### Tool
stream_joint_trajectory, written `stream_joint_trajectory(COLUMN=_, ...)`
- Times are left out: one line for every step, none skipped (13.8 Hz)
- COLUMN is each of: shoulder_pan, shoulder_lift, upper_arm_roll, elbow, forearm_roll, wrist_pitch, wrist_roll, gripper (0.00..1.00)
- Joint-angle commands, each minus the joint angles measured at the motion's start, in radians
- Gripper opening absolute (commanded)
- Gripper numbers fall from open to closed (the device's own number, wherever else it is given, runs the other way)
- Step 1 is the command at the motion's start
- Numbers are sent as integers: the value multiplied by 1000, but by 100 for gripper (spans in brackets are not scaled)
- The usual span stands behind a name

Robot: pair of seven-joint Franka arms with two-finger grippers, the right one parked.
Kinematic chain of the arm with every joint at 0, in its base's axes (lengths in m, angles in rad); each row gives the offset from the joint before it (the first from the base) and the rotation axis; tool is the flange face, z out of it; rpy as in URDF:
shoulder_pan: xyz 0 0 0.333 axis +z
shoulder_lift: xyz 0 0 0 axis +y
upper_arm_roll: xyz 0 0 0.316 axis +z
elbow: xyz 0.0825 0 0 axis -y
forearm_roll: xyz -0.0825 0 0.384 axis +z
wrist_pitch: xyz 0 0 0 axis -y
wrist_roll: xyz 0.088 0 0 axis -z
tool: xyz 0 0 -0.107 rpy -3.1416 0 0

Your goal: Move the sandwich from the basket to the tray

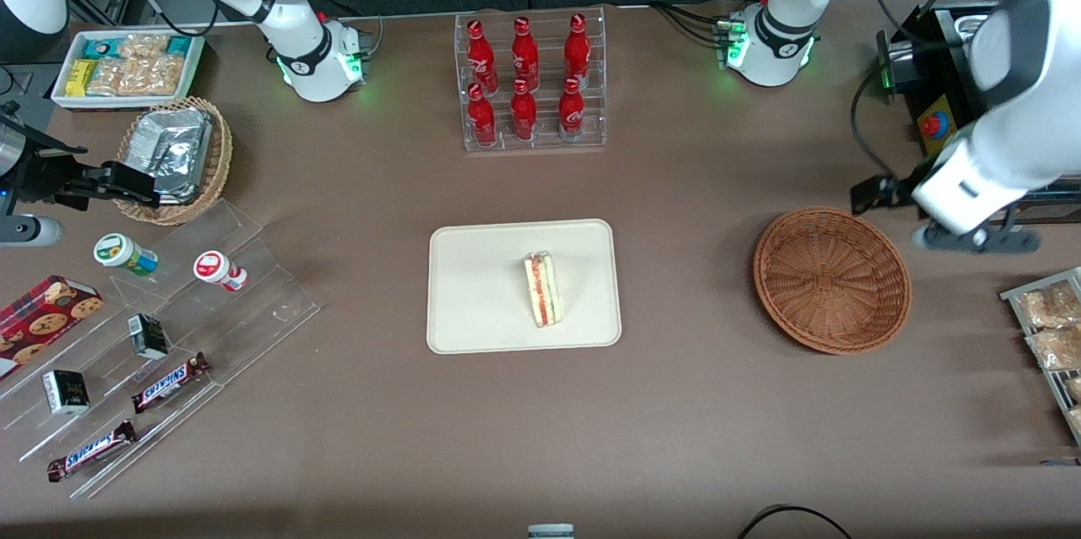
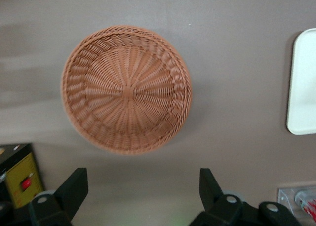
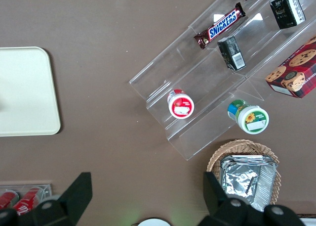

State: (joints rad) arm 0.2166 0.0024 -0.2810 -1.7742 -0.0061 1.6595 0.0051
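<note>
Gripper point(image 2: 138, 194) spread, empty, raised above basket point(image 2: 126, 89); sandwich point(image 1: 542, 289) on tray point(image 1: 473, 285), well apart from gripper.

Six red soda bottles point(image 1: 529, 81) stand in a clear rack point(image 1: 532, 142) on the brown tabletop point(image 1: 692, 404). Toward the parked arm's end, Snickers bars point(image 1: 169, 383), lidded cups point(image 1: 125, 254) and a cookie box point(image 1: 42, 323) surround clear stepped shelves point(image 1: 253, 328); a tan basket point(image 1: 215, 163) holds foil packs point(image 1: 173, 152).

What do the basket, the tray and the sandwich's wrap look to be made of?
Basket: reddish-brown woven wicker, matte, strands radiating from its centre. Tray: looks like moulded plastic, cream-white, smooth, low rim. Sandwich on the tray: pale bread, red filling stripe; wrap not discernible. Gripper open, hovering above the table beside the basket.
</note>
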Motion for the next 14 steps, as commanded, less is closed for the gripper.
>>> stream_joint_trajectory(shoulder_pan=3, shoulder_lift=-24, upper_arm_roll=2, elbow=70, forearm_roll=-14, wrist_pitch=-87, wrist_roll=3, gripper=100)
stream_joint_trajectory(shoulder_pan=3, shoulder_lift=-22, upper_arm_roll=2, elbow=99, forearm_roll=-12, wrist_pitch=-107, wrist_roll=3, gripper=100)
stream_joint_trajectory(shoulder_pan=3, shoulder_lift=-24, upper_arm_roll=3, elbow=122, forearm_roll=-12, wrist_pitch=-127, wrist_roll=1, gripper=100)
stream_joint_trajectory(shoulder_pan=3, shoulder_lift=-22, upper_arm_roll=3, elbow=148, forearm_roll=-11, wrist_pitch=-145, wrist_roll=-2, gripper=100)
stream_joint_trajectory(shoulder_pan=3, shoulder_lift=-18, upper_arm_roll=2, elbow=166, forearm_roll=0, wrist_pitch=-150, wrist_roll=-23, gripper=100)
stream_joint_trajectory(shoulder_pan=1, shoulder_lift=-16, upper_arm_roll=0, elbow=173, forearm_roll=0, wrist_pitch=-152, wrist_roll=-58, gripper=100)
stream_joint_trajectory(shoulder_pan=0, shoulder_lift=-15, upper_arm_roll=0, elbow=173, forearm_roll=3, wrist_pitch=-155, wrist_roll=-74, gripper=100)
stream_joint_trajectory(shoulder_pan=0, shoulder_lift=-15, upper_arm_roll=-1, elbow=176, forearm_roll=1, wrist_pitch=-170, wrist_roll=-73, gripper=100)
stream_joint_trajectory(shoulder_pan=-3, shoulder_lift=-16, upper_arm_roll=-3, elbow=179, forearm_roll=1, wrist_pitch=-179, wrist_roll=-73, gripper=100)
stream_joint_trajectory(shoulder_pan=-6, shoulder_lift=-15, upper_arm_roll=-7, elbow=193, forearm_roll=3, wrist_pitch=-179, wrist_roll=-73, gripper=100)
stream_joint_trajectory(shoulder_pan=-8, shoulder_lift=-12, upper_arm_roll=-7, elbow=200, forearm_roll=3, wrist_pitch=-178, wrist_roll=-73, gripper=100)
stream_joint_trajectory(shoulder_pan=-6, shoulder_lift=-6, upper_arm_roll=-6, elbow=205, forearm_roll=3, wrist_pitch=-178, wrist_roll=-71, gripper=100)
stream_joint_trajectory(shoulder_pan=-5, shoulder_lift=-2, upper_arm_roll=-4, elbow=210, forearm_roll=3, wrist_pitch=-178, wrist_roll=-68, gripper=100)
stream_joint_trajectory(shoulder_pan=-3, shoulder_lift=-1, upper_arm_roll=-4, elbow=210, forearm_roll=5, wrist_pitch=-178, wrist_roll=-68, gripper=100)
